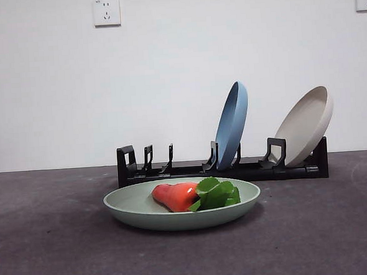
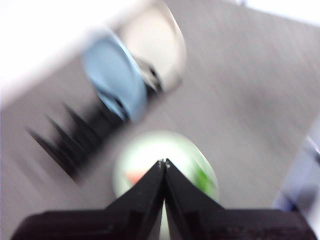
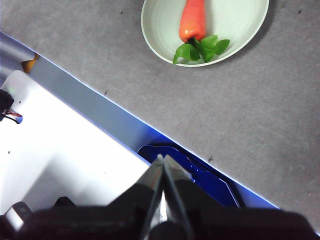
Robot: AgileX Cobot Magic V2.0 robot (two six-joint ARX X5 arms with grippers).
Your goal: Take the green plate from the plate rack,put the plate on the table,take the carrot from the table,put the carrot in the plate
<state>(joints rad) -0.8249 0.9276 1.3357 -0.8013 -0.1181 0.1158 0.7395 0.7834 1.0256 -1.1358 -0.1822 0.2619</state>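
My stubby orange carrot [image 1: 176,196] rests in the pale-green round plate [image 1: 144,212]; both my grippers [image 2: 163,163] [image 3: 163,158], pinched closed and empty, could only spoil it by nudging the rim.

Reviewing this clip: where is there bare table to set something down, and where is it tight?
Bare table lies on both sides of the green plate and in front of it. The rack has unfilled slots at the end away from the blue plate and beige plate. Tight spots: the strip between green plate and rack, and the plate itself, where the carrot lies.
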